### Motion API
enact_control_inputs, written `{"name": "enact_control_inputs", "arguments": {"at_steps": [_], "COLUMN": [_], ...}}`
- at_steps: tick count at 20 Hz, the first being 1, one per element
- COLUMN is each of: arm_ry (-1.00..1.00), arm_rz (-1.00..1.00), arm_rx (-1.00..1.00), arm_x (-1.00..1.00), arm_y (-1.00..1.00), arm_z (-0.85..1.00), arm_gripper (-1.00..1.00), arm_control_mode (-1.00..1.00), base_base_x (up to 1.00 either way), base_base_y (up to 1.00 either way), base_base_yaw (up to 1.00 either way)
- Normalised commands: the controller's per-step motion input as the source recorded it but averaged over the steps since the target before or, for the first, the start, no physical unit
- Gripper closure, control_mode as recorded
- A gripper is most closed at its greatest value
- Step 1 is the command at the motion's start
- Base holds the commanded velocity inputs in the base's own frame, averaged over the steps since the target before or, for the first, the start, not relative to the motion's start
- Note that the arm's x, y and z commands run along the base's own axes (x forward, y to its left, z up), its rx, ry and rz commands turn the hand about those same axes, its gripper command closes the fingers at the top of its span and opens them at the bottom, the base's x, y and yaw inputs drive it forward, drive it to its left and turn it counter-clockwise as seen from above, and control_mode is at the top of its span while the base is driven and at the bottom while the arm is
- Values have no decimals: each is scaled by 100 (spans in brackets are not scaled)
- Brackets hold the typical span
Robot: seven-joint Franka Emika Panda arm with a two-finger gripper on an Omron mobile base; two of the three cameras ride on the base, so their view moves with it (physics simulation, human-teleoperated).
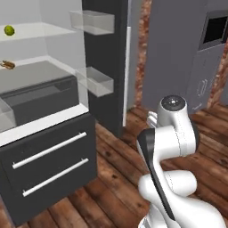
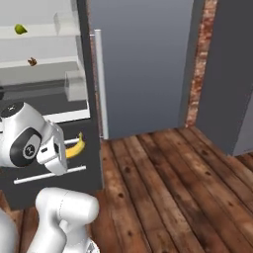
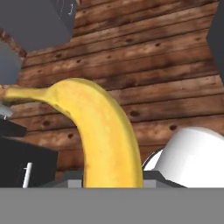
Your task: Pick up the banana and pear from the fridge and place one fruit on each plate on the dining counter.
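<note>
You are carrying the curved bright-yellow banana away from the tall dark-grey fridge with the white interior, and the step in hand, as I judge it, is the haul toward the dining counter and its plates; so you are wanting a slow, level swing of the white arm, keeping the fruit clear of the fridge's dark lower drawers with silver bars and of the open door's edge; you are also wanting the base turning gently over the brown wooden plank floor, since a jerk could, I think, let the smooth skin slip.

The two-finger claw is pinching the banana, its jaws pressed in close on the fruit's thick end; in the hand view the banana is rising from between the tips and curving up to the left, its stem pointing away; in the right base view it is jutting out just beside the white wrist, low in front of the drawers.

The small yellow-green pear is sitting on an upper glass shelf inside the fridge, well apart from the claw, with a brown lumpy food item on the shelf below it.
</note>
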Motion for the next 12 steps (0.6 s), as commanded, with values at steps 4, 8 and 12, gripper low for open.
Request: {"name": "enact_control_inputs", "arguments": {"at_steps": [4,8,12], "arm_ry": [0,0,0], "arm_rz": [0,0,0], "arm_rx": [0,0,0], "arm_x": [0,0,0], "arm_y": [0,0,0], "arm_z": [0,0,0], "arm_gripper": [100,100,100], "arm_control_mode": [100,100,100], "base_base_x": [-46,-47,-57], "base_base_y": [0,0,0], "base_base_yaw": [-51,-46,-40]}}
